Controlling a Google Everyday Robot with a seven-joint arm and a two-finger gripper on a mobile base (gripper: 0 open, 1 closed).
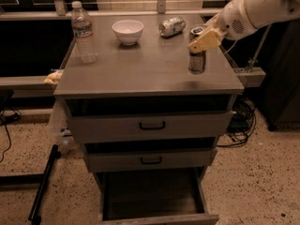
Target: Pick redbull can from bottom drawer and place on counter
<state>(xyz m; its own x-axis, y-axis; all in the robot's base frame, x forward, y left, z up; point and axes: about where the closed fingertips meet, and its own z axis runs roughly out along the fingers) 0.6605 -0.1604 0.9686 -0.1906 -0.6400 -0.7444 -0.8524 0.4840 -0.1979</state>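
Observation:
The redbull can (197, 61) stands upright at the right side of the counter (140, 67), its base at or just above the surface; I cannot tell which. My gripper (200, 40) comes in from the upper right and is shut on the can's upper part, with a tan finger (206, 39) across its front. The bottom drawer (152, 198) is pulled open at the foot of the cabinet, and its dark inside shows nothing in it.
On the counter are a water bottle (83, 32) at the back left, a white bowl (127, 31) at the back middle and a dented silver can (171, 26) on its side. Two shallower drawers with black handles (152, 124) are shut. Cables (241, 121) lie on the floor at right.

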